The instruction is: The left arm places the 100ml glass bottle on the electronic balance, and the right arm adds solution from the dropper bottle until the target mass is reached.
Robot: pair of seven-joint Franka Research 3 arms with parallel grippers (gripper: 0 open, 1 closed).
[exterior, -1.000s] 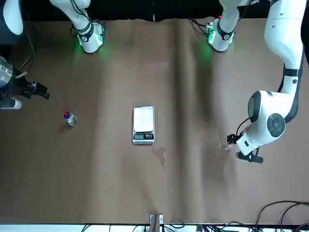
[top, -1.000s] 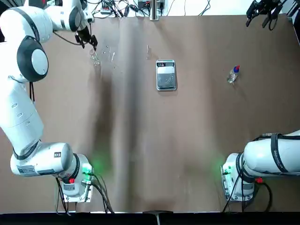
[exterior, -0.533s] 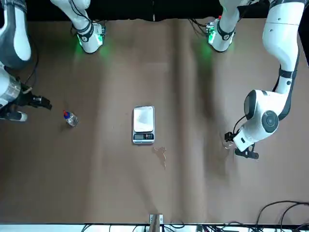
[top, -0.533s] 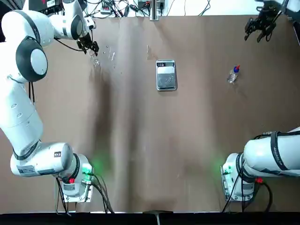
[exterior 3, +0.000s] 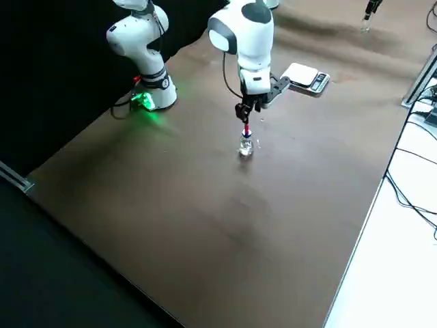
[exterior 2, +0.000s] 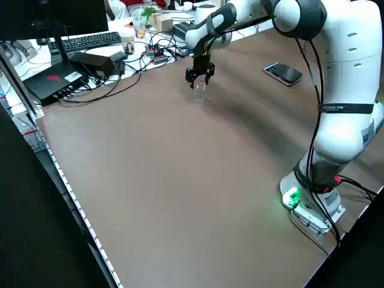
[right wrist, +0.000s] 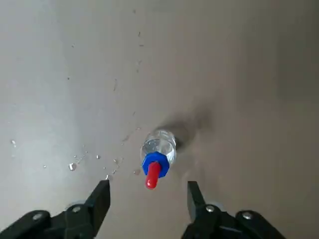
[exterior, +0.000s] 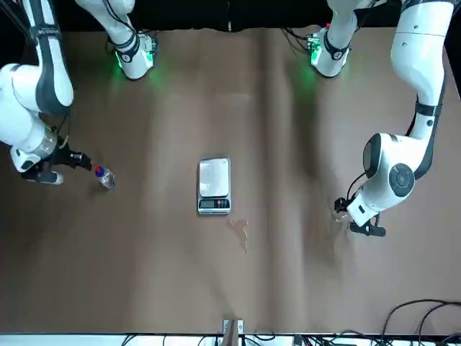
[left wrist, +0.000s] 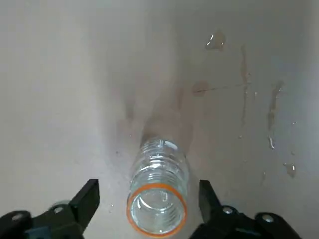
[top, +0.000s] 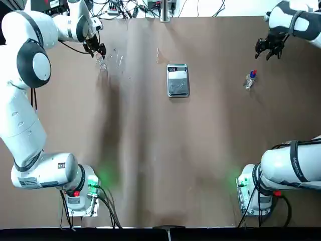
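Left gripper (left wrist: pixel 145 209) low over the far left part of the brown table (top: pixel 150 150), fingers (left wrist: pixel 87 199) spread wide either side of the upright, uncapped glass bottle (left wrist: pixel 158 194) with an orange-ringed mouth, touching neither side; bottle (top: pixel 103 64) standing on the table well left of the scale (top: pixel 177 80), nothing on the steel plate. Right gripper (right wrist: pixel 147 204) at the far right, above and just beyond the dropper bottle (top: pixel 249 79), fingers (right wrist: pixel 99 199) wide apart and holding nothing; blue cap and red tip upright (right wrist: pixel 155 169), bottle well right of the scale, a few droplets (right wrist: pixel 75 166) on the table beside it.
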